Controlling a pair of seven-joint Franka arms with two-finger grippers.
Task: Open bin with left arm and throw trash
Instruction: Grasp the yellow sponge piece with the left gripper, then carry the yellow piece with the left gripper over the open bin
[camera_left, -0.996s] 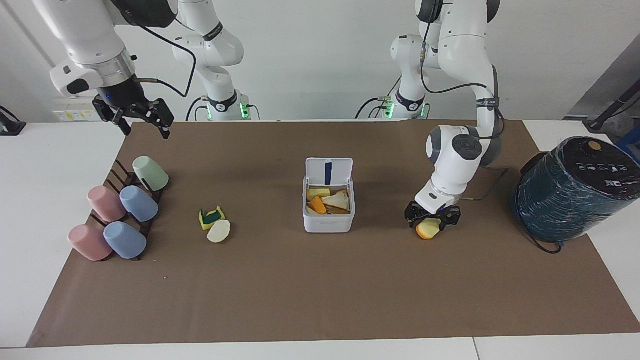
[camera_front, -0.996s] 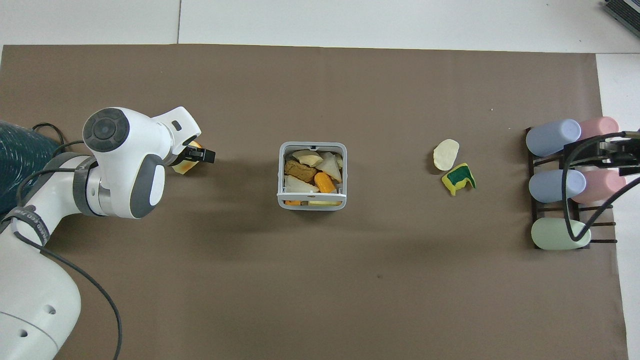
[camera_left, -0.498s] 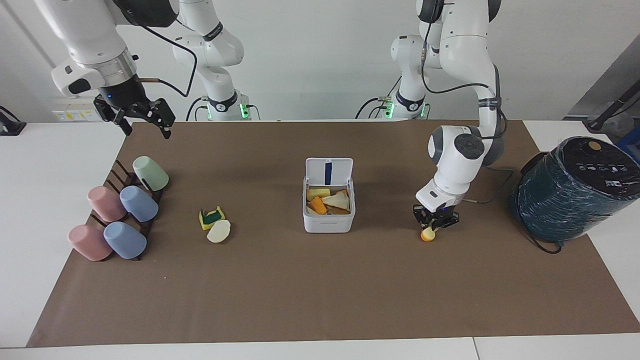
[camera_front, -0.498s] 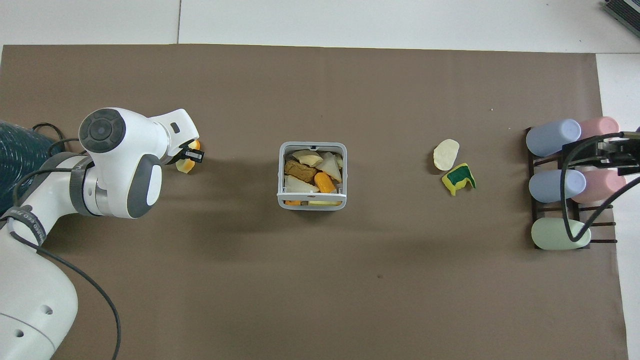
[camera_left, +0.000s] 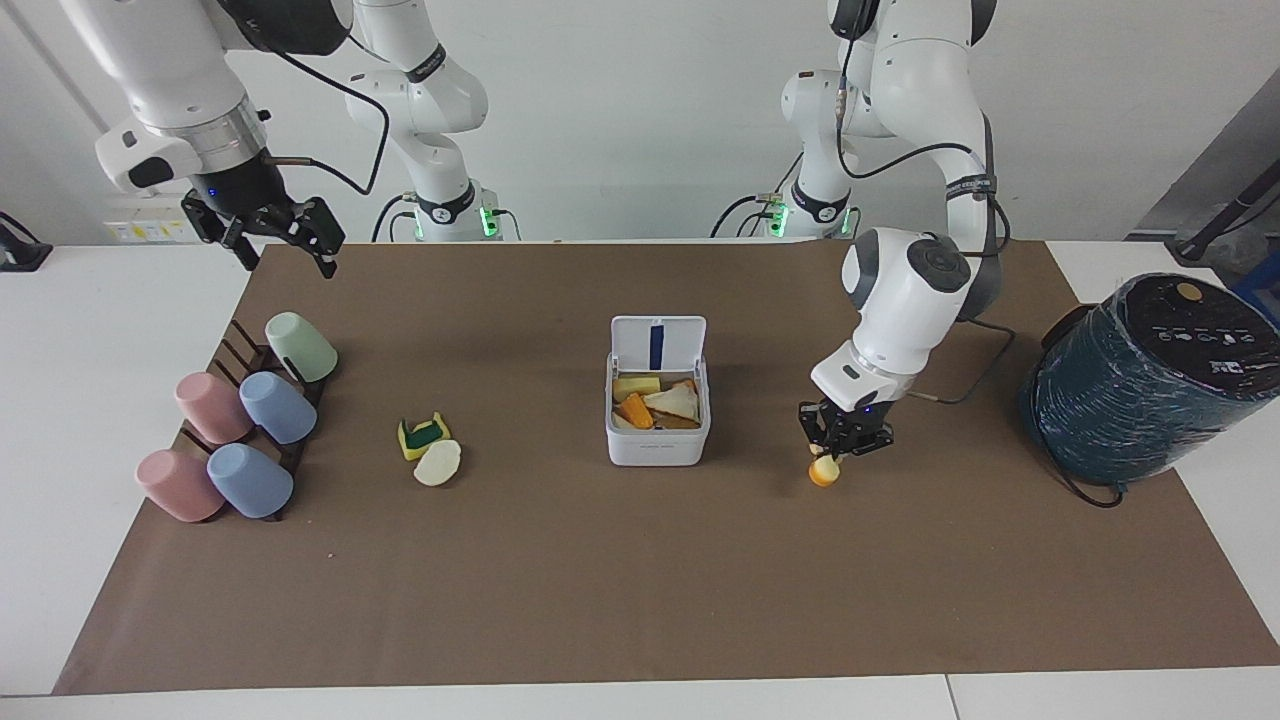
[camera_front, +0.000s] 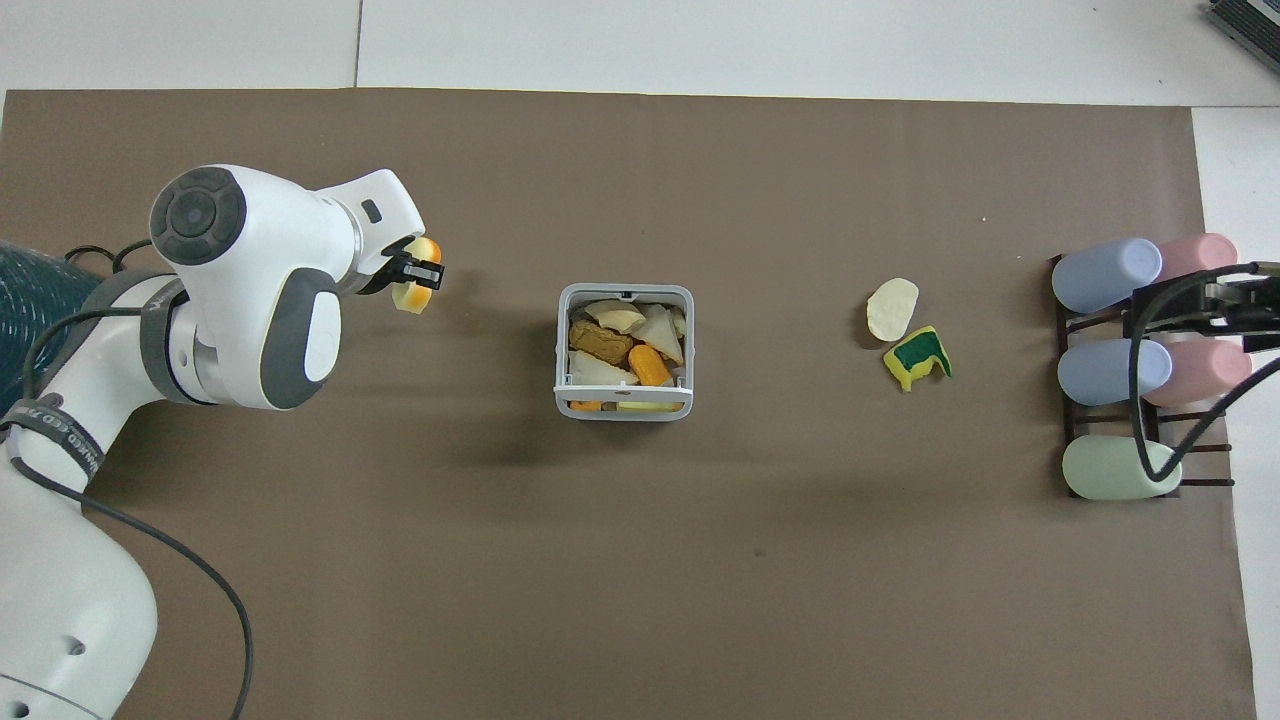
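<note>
On the brown mat (camera_left: 640, 580), the white bin (camera_left: 657, 425) stands mid-table, lid upright, full of scraps. My left gripper (camera_left: 838, 447) pinches a yellow-orange wedge (camera_left: 824, 471) above the mat beside it; my right gripper (camera_left: 283, 238), fingers spread and empty, waits over the mat's edge near the cup rack (camera_left: 250, 390).

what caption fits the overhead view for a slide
Left gripper carries yellow-orange scrap toward the open bin.
</note>
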